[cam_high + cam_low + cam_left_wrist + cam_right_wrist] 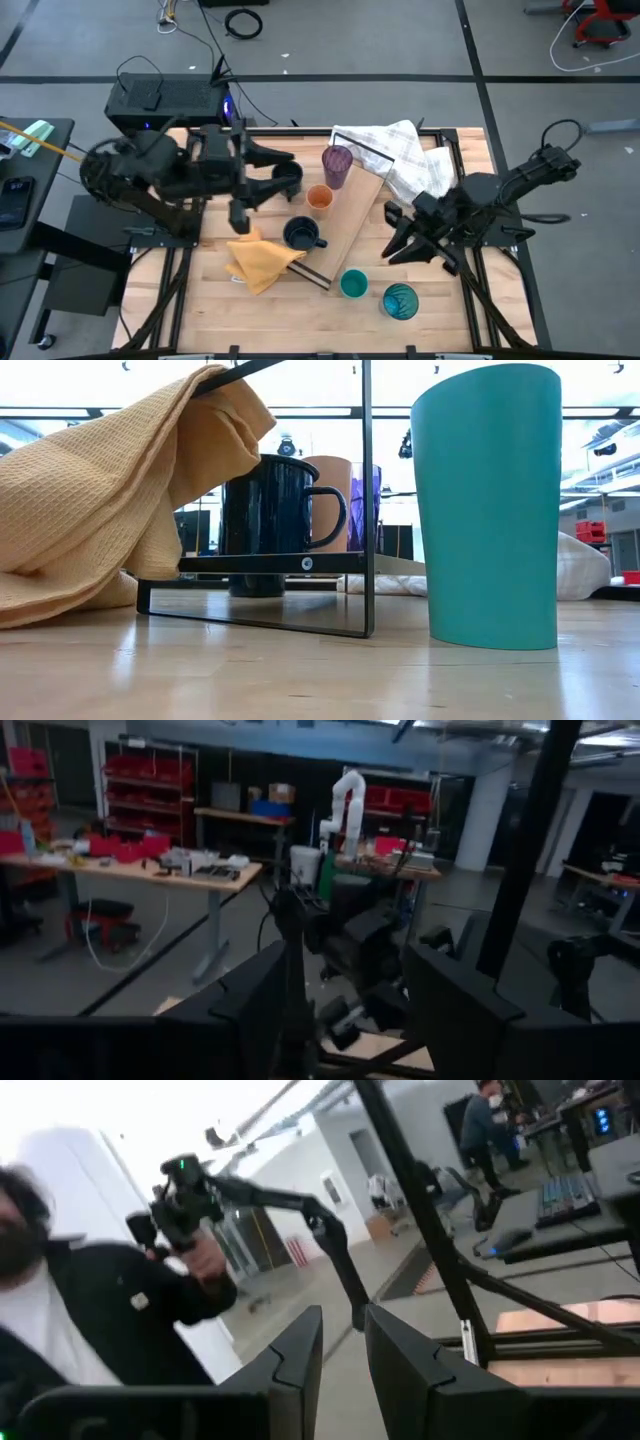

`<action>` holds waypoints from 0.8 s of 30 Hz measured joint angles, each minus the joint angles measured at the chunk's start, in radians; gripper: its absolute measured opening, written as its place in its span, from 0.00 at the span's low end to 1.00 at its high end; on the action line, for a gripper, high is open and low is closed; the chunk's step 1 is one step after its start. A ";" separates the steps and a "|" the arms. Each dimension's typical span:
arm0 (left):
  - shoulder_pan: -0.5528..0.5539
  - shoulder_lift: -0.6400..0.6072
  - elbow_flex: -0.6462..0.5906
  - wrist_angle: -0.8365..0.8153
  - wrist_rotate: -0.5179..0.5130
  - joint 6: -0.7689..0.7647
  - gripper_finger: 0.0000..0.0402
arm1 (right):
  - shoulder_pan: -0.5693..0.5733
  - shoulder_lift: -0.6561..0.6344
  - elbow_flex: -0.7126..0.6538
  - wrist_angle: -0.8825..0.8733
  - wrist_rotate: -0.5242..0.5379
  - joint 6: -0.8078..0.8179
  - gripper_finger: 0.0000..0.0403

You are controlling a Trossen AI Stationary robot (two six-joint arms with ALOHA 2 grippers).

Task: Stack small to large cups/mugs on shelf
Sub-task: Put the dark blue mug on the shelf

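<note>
In the high view the light-wood shelf lies slantwise on the table. The purple tumbler and orange cup stand at its far end. One navy mug stands beside it; in the low view this mug shows behind the shelf's dark end strip. The second navy mug shows by my left gripper. That gripper is open and raised, and its wrist view shows nothing between the fingers. The teal cup and patterned tumbler stand near the table's near edge. My right gripper is open, right of the shelf.
A yellow cloth drapes over the shelf's near end. A white checked towel lies at the far right. A person in a dark jacket stands beyond the table.
</note>
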 joint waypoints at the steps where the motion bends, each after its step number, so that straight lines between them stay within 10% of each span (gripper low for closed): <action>1: -0.001 -0.013 0.000 -0.018 0.001 0.013 0.51 | 0.004 0.030 0.041 -0.029 0.007 -0.015 0.22; 12: -0.042 -0.098 0.000 -0.244 0.007 0.015 0.51 | -0.007 0.325 0.303 -0.396 0.037 0.065 0.22; 24: -0.040 -0.182 0.000 -0.363 -0.002 0.061 0.51 | -0.094 0.432 0.306 -0.076 0.164 0.044 0.22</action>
